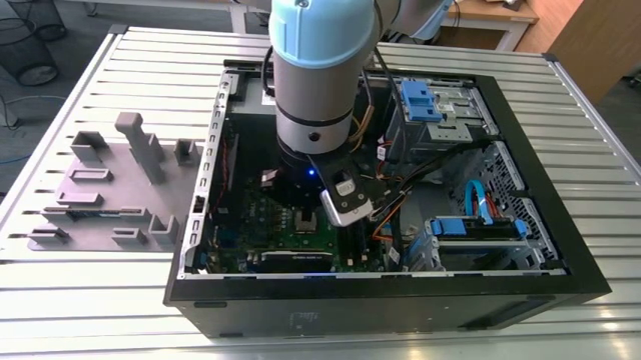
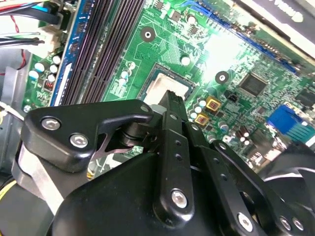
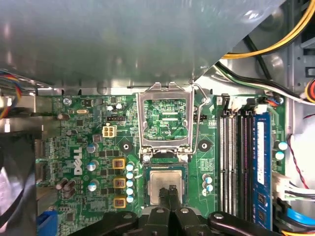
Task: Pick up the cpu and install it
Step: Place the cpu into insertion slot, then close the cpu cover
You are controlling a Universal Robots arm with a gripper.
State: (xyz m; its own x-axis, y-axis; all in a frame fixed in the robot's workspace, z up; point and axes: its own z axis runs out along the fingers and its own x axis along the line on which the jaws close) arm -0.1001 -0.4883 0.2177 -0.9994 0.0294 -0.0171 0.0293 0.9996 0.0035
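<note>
The cpu [image 3: 165,178] is a small silver-grey square lying flat in the socket on the green motherboard [image 3: 88,147]. In the second wrist view the cpu [image 2: 156,89] shows as a pale patch just past the fingertips. My gripper [image 3: 172,189] is shut, its two black fingers pressed together with nothing between them. Their tips are right over the middle of the chip; I cannot tell if they touch it. The hinged silver socket frame [image 3: 142,123] stands open just beyond the cpu. In the exterior view the arm [image 1: 315,75] reaches down into the open computer case.
Memory slots [image 3: 236,157] run beside the socket, with cable bundles [image 3: 266,93] past them. The black case wall [image 1: 561,285] rings the board, and blue drive brackets [image 1: 419,101] sit at the far side. Grey fixture blocks [image 1: 110,187] stand on the slatted table at the exterior view's left.
</note>
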